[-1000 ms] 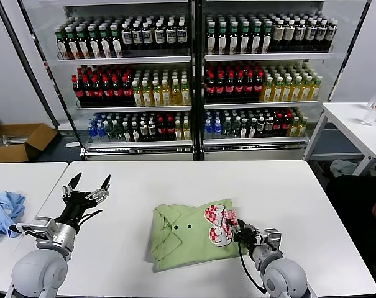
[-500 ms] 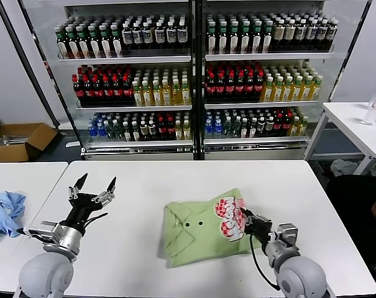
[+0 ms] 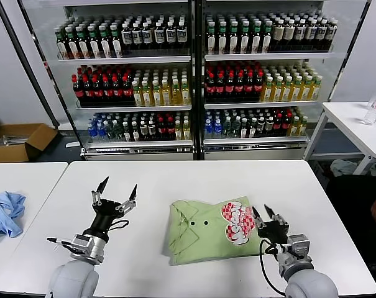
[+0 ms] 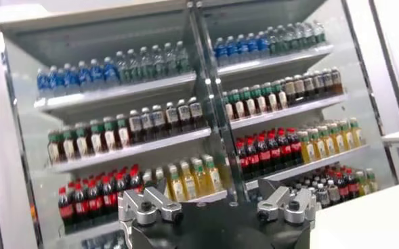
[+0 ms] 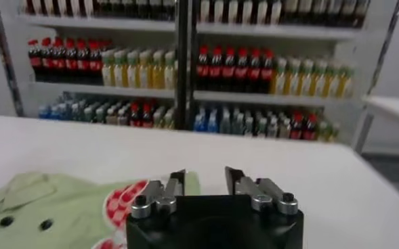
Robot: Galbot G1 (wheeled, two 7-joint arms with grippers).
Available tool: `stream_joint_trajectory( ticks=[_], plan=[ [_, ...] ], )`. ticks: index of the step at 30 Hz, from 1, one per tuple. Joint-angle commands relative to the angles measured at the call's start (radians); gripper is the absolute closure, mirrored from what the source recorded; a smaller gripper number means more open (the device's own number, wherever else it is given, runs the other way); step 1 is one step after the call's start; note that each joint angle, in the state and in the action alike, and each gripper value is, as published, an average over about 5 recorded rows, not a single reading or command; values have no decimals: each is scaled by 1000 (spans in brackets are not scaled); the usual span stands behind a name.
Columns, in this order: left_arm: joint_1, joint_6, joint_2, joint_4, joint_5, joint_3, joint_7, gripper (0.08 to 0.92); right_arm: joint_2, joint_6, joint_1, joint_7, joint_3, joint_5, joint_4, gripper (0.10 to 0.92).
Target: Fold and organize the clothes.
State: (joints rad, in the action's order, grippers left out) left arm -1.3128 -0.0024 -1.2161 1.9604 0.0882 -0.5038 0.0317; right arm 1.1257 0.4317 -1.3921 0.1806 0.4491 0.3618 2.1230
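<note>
The light green polo shirt (image 3: 203, 233) lies folded on the white table (image 3: 175, 177), collar and buttons to its left, the red-and-white checkered logo (image 3: 237, 225) at its right end. My right gripper (image 3: 270, 218) stands open at the shirt's right edge, with nothing between its fingers. In the right wrist view the shirt (image 5: 57, 206) lies beside the left finger of the right gripper (image 5: 204, 179). My left gripper (image 3: 116, 192) is held up, open and empty, to the left of the shirt. The left wrist view shows the left gripper (image 4: 217, 203) facing the drinks cooler.
A light blue cloth (image 3: 4, 212) lies on a separate table at the far left. A glass-door drinks cooler (image 3: 194, 81) stands behind the table. A cardboard box (image 3: 17, 139) sits on the floor at left, and a side table with a bottle (image 3: 375, 102) at right.
The right gripper pulled the shirt to the right, then let go and opened. The left arm moved right, closer to the shirt, still open.
</note>
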Motion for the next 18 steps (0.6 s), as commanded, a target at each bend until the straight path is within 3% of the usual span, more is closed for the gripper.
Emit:
stream_joint_trajectory(
  ticks=[1, 4, 11, 18],
  plan=[
    [72, -212, -58, -76, -297, 15, 65, 177, -15, -124, 16, -13, 98, -168, 10, 531],
    [82, -251, -80, -87, -298, 8, 83, 177, -26, -148, 56, -22, 117, -184, -29, 445],
    [74, -109, -104, -50, -99, 45, 48, 177, -33, -162, 113, -30, 114, -189, -104, 252],
    [76, -38, -87, -52, -73, 34, 9, 177, -26, -161, 138, -74, 117, -230, -141, 203]
  ],
)
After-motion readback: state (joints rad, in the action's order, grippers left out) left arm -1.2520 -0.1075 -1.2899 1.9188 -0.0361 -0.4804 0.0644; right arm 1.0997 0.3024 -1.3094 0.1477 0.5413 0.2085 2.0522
